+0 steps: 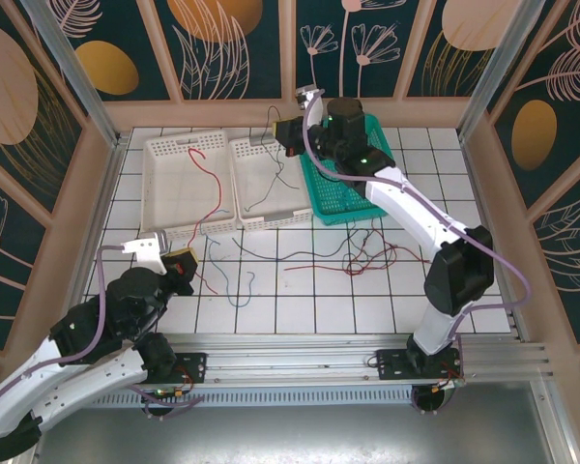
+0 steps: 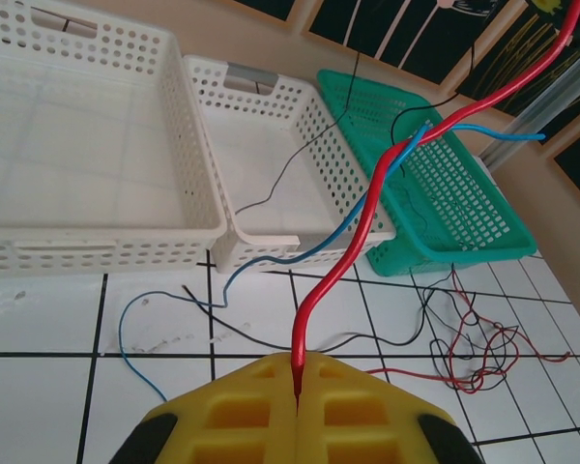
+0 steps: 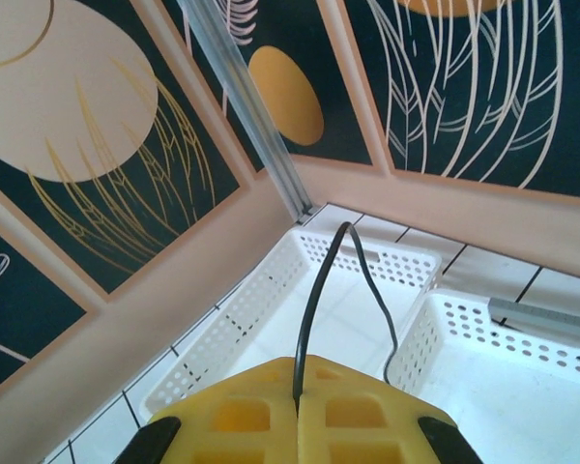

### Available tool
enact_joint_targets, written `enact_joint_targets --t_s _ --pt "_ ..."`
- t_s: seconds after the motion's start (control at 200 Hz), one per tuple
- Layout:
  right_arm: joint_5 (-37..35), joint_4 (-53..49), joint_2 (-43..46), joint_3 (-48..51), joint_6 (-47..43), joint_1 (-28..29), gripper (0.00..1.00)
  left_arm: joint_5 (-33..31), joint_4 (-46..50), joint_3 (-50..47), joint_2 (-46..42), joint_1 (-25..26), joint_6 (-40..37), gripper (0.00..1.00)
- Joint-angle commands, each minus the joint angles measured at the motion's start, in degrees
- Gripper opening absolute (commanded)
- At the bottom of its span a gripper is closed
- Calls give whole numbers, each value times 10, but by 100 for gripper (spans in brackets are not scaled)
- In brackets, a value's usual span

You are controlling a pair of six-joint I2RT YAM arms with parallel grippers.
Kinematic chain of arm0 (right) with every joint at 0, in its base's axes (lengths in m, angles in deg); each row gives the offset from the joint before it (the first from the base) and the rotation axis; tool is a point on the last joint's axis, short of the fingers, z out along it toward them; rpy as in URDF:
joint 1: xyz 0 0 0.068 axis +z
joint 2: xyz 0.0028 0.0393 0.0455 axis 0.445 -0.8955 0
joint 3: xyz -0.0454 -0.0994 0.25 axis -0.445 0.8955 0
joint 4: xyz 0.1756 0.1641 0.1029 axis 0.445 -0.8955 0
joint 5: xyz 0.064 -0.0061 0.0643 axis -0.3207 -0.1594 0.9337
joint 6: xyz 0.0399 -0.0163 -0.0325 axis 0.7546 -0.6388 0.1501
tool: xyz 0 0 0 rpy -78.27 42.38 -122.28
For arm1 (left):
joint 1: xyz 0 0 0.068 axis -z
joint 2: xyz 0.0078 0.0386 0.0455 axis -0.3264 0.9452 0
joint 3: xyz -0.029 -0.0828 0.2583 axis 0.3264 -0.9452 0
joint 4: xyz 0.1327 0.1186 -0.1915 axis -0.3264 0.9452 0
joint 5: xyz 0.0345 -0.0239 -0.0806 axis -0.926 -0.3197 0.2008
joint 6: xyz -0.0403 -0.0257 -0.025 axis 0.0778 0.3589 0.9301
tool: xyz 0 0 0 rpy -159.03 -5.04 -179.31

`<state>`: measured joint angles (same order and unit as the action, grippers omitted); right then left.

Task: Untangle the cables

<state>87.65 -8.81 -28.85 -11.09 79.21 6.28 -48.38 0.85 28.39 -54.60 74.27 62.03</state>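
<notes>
At left hand (image 2: 297, 387) tips: shut tight on red cable (image 2: 362, 227), pinched at seam between pads. Runs up and to the right from hand, long axis diagonal, far end out of frame top right. Crossed well above hand by blue cable (image 2: 300, 253), apparently twisted round it; drops from there toward table (image 2: 39, 406), ahead-left of hand.

Just ahead-right of hand: loose knot of cables (image 2: 469, 353), red and black, flat on tiles, looping every way, no single axis.

Further ahead-left: two white baskets (image 2: 208, 227), with thin black strand (image 2: 282, 176) lying in the right-hand one. Beyond, to the right: green basket (image 2: 464, 208).

Far side: right hand (image 3: 297, 387) closed on black cable (image 3: 309, 300). Arches up from tips, then falls right toward white basket rim.

Handling, as judged: featherlight, somewhat stiff and springy, holds its arch. Thin and smooth, so likely to slip through pads unless fully clamped. Could snag at crossings; a jerk could tighten the knot. Best taken near a free end or just beside a crossing, not mid-loop.
</notes>
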Motion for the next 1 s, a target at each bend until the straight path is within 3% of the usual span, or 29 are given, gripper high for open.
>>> enact_joint_targets --t_s 0.0,0.2,0.415,0.556,0.666,0.891,0.996 --pt "21 -65 -65 -37 6 2 0 -5 -16 -3 2 -1 -2 0" --pt "16 -138 -153 -101 13 8 0 -10 -11 -1 2 0 1 0" --pt "25 -154 -165 -113 0 17 21 -8 -8 -1 2 0 9 0" --pt "27 -43 -68 -5 -14 30 43 -3 -8 -1 18 0 11 0" --pt "40 42 16 92 -20 33 54 10 -17 -5 31 0 16 0" --pt "105 306 189 376 -35 66 59 70 -81 -17 18 0 25 0" --pt "86 409 233 483 -54 98 61 93 -99 -11 25 -1 28 0"
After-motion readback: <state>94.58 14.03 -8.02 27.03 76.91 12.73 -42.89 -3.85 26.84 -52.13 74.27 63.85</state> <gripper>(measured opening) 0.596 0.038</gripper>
